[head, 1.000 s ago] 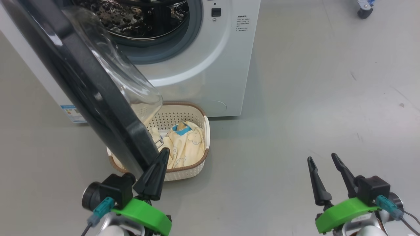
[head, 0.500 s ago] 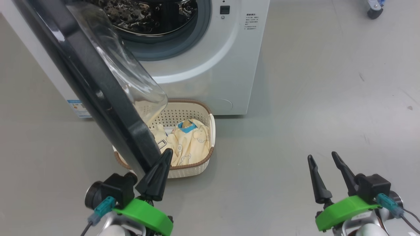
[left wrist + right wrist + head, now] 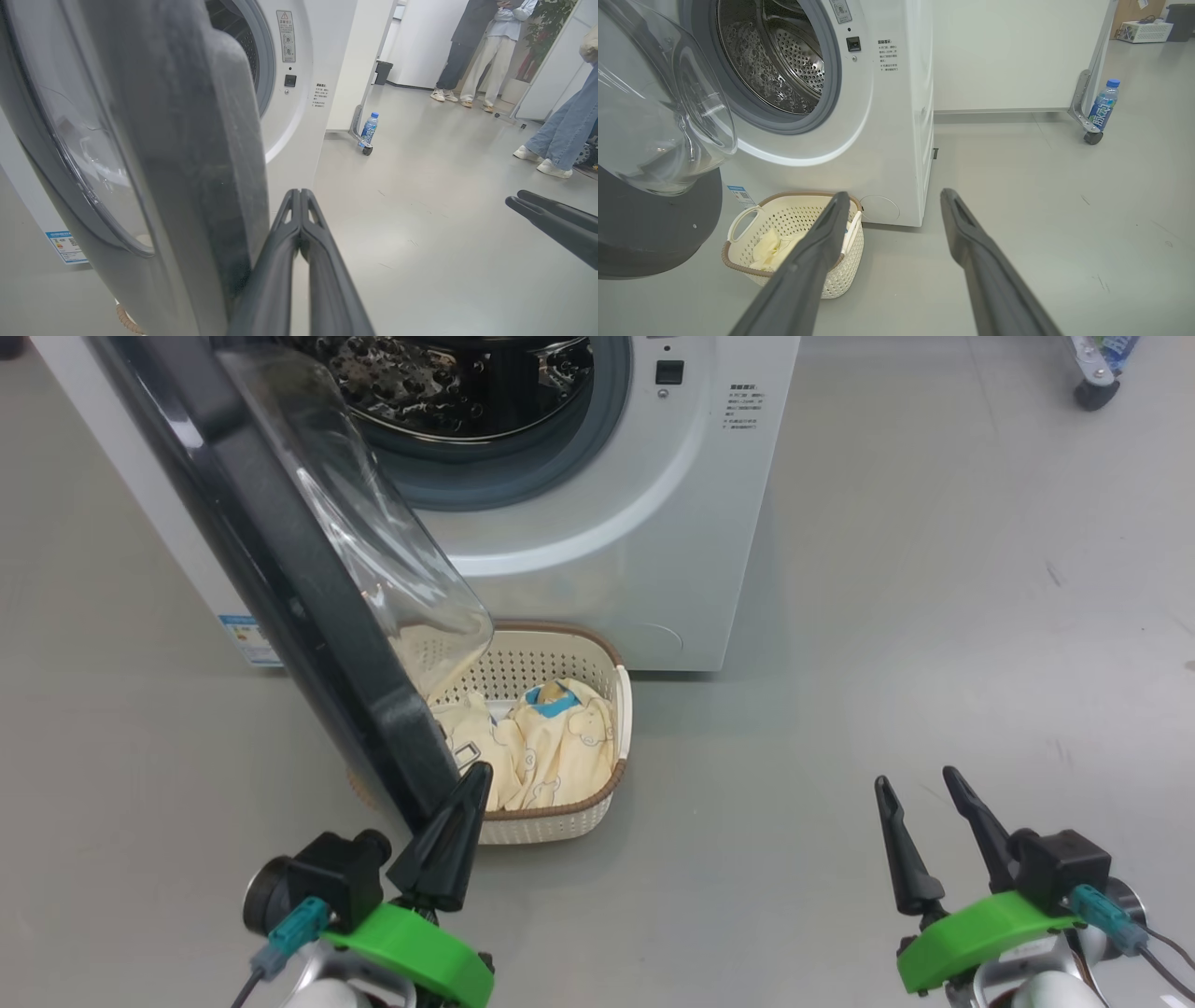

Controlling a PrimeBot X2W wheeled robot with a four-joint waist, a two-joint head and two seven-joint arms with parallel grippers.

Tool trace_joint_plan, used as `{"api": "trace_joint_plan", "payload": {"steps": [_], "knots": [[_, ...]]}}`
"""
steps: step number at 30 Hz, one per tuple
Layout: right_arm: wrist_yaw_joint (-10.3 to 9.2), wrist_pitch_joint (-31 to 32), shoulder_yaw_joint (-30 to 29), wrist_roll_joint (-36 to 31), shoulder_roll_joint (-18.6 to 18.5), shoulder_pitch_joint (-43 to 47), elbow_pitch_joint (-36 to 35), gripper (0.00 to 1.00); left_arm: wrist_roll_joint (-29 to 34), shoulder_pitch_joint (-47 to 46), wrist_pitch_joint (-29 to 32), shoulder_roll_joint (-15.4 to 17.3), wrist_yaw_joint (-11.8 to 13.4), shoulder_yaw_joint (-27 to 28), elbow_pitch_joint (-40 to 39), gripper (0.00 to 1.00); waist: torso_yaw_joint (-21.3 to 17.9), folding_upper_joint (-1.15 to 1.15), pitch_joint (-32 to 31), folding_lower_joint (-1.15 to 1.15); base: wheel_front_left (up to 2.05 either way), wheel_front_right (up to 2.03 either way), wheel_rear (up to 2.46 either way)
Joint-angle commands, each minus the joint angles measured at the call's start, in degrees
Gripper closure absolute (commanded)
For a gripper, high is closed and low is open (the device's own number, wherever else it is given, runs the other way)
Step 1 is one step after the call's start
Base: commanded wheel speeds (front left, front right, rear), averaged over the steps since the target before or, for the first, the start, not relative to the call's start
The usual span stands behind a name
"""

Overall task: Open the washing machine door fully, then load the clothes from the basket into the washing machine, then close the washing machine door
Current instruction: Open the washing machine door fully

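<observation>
Your left pincer is clamped shut and empty, just beside the washing machine door. Your right pincer stands wide apart, holding nothing.

Tapered black fingers, green wrist brackets, black camera blocks, teal cable plugs

A bottle is standing just beside a castor; people are standing farther off, near a bin.

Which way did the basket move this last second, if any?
No. The basket keeps its spot before the washing machine; the whole head view shifted, so the camera moved.
</observation>
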Motion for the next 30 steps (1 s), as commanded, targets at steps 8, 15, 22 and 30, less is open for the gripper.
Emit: {"api": "trace_joint_plan", "payload": {"steps": [8, 15, 22, 30], "knots": [[0.0, -0.6, 1.2, 0.1, -0.3, -2.3, -1.3, 0.0, -0.7, -2.1, 0.0, 2.7, 1.8, 4.2, -2.0, 1.0, 1.3, 0.0, 0.1, 0.0, 0.0, 0.0, 0.0], [0.0, -0.6, 0.9, 0.2, -0.3, -2.2, -1.1, 0.0, -0.8, -1.9, 0.1, 3.1, 2.5, 4.5, -2.4, 1.0, 2.3, 0.0, -0.1, 0.0, 0.0, 0.0, 0.0], [0.0, -0.6, 1.2, 0.5, -0.3, -2.5, -1.1, 0.0, -1.1, -1.7, 0.1, 3.7, 3.7, 5.4, -2.4, 1.0, 3.3, 0.0, -0.2, 0.0, 0.0, 0.0, 0.0], [0.0, -0.6, 0.9, 0.2, -0.3, -2.4, -0.8, 0.0, -1.8, -1.2, -0.3, 4.1, 5.3, 7.0, -2.1, 1.0, 4.3, 0.0, -0.3, 0.0, 0.0, 0.0, 0.0]]}}
